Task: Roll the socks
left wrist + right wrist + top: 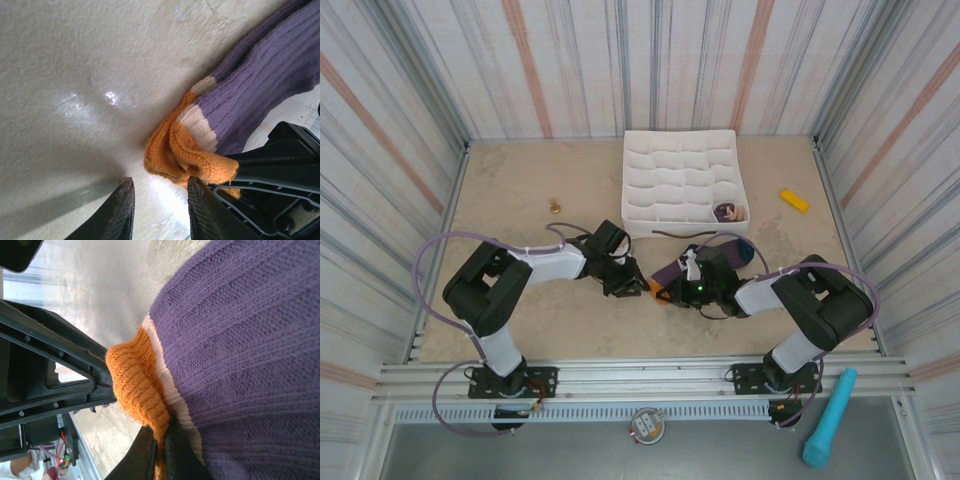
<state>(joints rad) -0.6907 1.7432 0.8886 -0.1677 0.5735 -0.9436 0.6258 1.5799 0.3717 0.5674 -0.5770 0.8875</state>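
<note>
Right gripper (pixel 161 442) is pinching the socks (pixel 240 350) by the orange cuff (pixel 135 380).
Left gripper (pixel 159 200) is hovering slightly parted, empty; the cuff is lying at its one o'clock, socks stretching toward two.

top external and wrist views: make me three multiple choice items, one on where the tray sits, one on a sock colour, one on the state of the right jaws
1. The white tray stands on the table:
A) at the near edge, between the arm bases
B) at the far edge
C) against the left wall

2. The cuff of the sock is:
A) teal
B) white
C) orange

3. The right jaws are:
A) shut on the sock's cuff
B) wide open over the tray
C) shut on nothing, in the air

Key: 1 B, the top view has it at the table's far end; 2 C, both wrist views show orange knit; 3 A, the right wrist view shows them pinching that orange knit.
</note>
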